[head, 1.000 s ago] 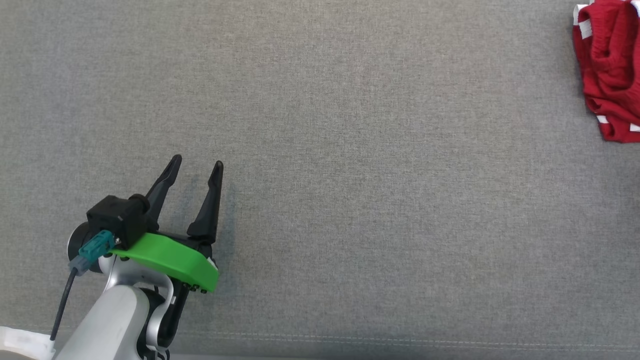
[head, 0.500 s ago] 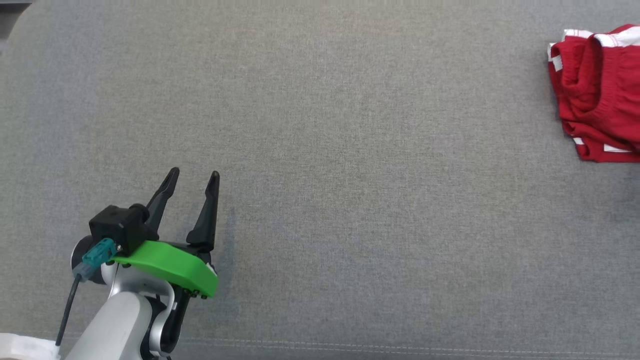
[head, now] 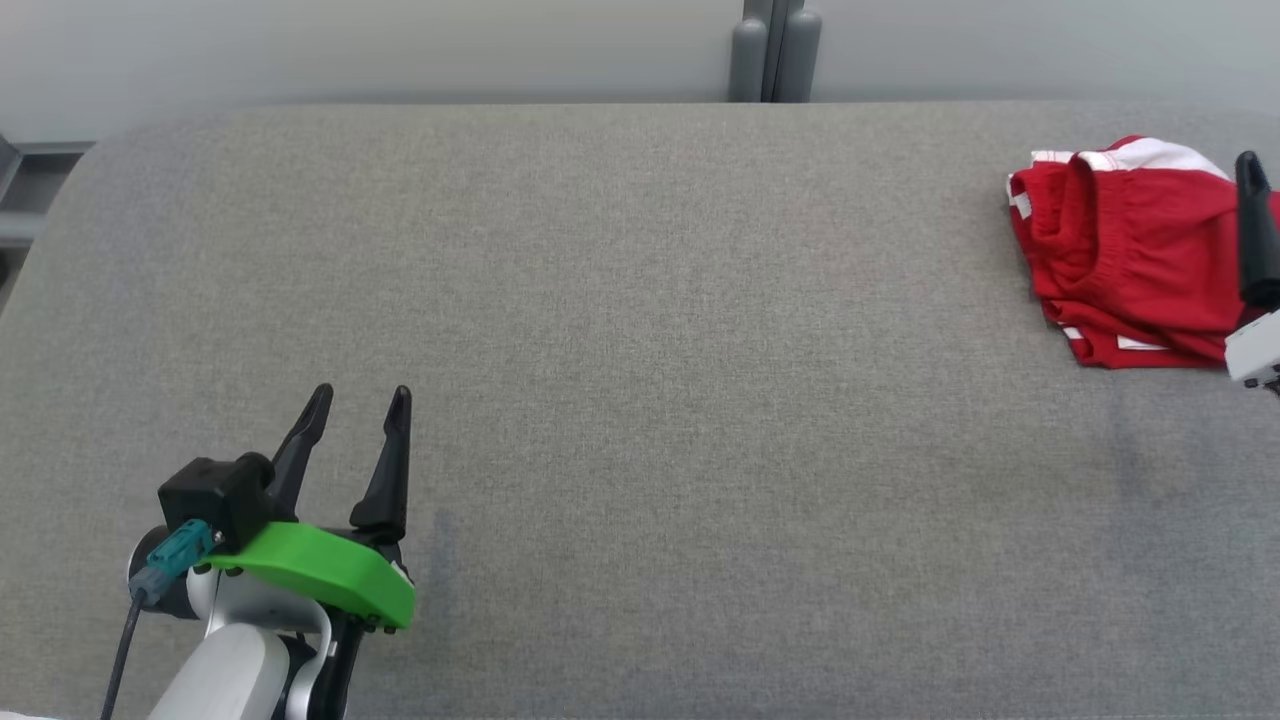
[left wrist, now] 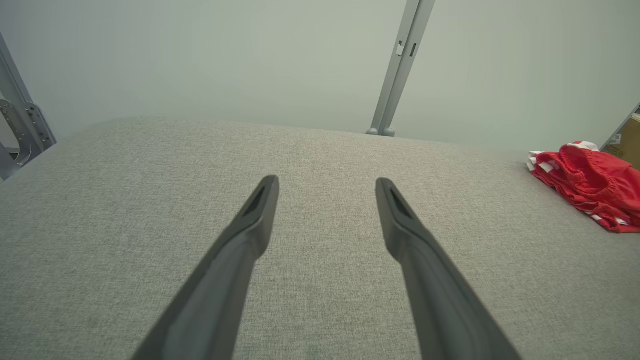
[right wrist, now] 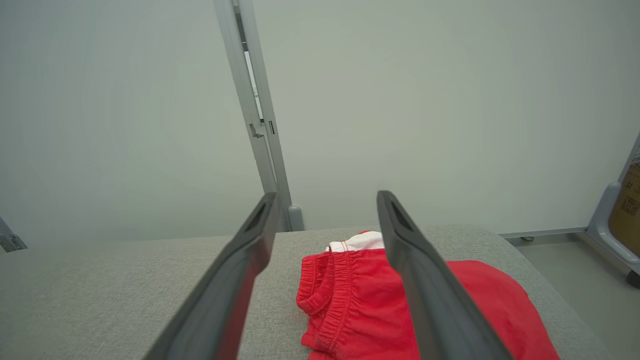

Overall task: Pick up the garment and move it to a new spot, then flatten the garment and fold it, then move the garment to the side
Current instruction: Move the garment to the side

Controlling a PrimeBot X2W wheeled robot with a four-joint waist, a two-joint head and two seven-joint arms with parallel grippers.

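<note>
Red garment (head: 1120, 260), white trim, lies bunched at the 2 o'clock corner of the grey pad (head: 640, 300). Right gripper (right wrist: 326, 196): jaws wide apart, empty, garment at 6 o'clock under the tips, prob. not touching. Left gripper (head: 361, 391) at 7 o'clock: jaws apart, empty, well apart from garment. Vs 1 s ago: head cam tilted up, so wall + post (head: 775, 50) now in frame. Garment itself seems unmoved.
</note>
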